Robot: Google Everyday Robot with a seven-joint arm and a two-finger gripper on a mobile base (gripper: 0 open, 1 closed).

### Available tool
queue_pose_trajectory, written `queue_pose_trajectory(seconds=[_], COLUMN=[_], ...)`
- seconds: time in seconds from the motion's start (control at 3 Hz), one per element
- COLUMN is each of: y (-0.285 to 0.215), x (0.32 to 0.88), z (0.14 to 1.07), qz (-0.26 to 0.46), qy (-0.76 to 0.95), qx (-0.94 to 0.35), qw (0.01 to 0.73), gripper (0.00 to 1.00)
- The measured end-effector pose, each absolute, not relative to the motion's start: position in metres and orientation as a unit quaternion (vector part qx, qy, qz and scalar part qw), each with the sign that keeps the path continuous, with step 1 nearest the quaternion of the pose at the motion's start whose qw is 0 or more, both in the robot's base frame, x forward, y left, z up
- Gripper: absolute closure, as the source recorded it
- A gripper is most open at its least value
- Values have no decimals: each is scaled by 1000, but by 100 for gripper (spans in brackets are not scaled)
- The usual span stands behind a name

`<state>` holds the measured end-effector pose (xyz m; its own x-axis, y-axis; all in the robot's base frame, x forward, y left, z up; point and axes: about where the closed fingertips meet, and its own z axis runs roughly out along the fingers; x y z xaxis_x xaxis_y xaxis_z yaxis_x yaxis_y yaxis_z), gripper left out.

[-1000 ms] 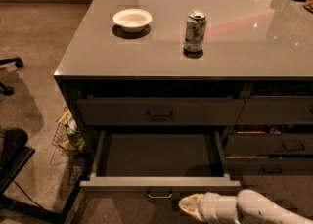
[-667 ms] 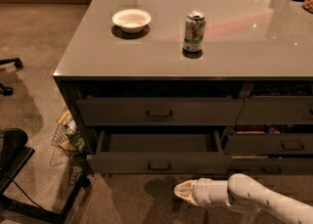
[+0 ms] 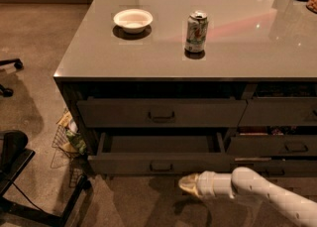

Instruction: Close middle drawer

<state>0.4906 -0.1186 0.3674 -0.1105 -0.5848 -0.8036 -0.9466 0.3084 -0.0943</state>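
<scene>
The middle drawer [image 3: 161,162] is a wide, shallow dark grey-brown drawer with a small bar pull [image 3: 161,167]. It stands partly open, pulled out only a short way, with its paler inside [image 3: 158,144] showing. My gripper [image 3: 185,185] is at the end of a white arm [image 3: 257,194] that comes in from the lower right. It sits just below and right of the drawer's pull, close to the drawer front.
A white bowl [image 3: 132,20] and a soda can [image 3: 196,32] stand on the grey counter [image 3: 237,47]. A top drawer [image 3: 161,113] sits above; narrower drawers [image 3: 292,146] are to the right. A wire basket [image 3: 67,134] and an office chair base [image 3: 29,181] are on the left.
The middle drawer has slid most of the way in, from wide open to slightly open. The gripper and arm moved left and toward the cabinet.
</scene>
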Motion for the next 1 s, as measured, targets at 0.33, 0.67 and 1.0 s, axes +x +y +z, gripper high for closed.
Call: queue_pose_trajectory(seconds=[0.33, 0.67, 1.0], y=[-138, -161, -188], x=[544, 595, 637], z=[357, 356, 375], qz=[223, 207, 173], qy=[705, 711, 714], qx=[-541, -533, -524], qw=[400, 409, 430], gripper=[100, 100, 100])
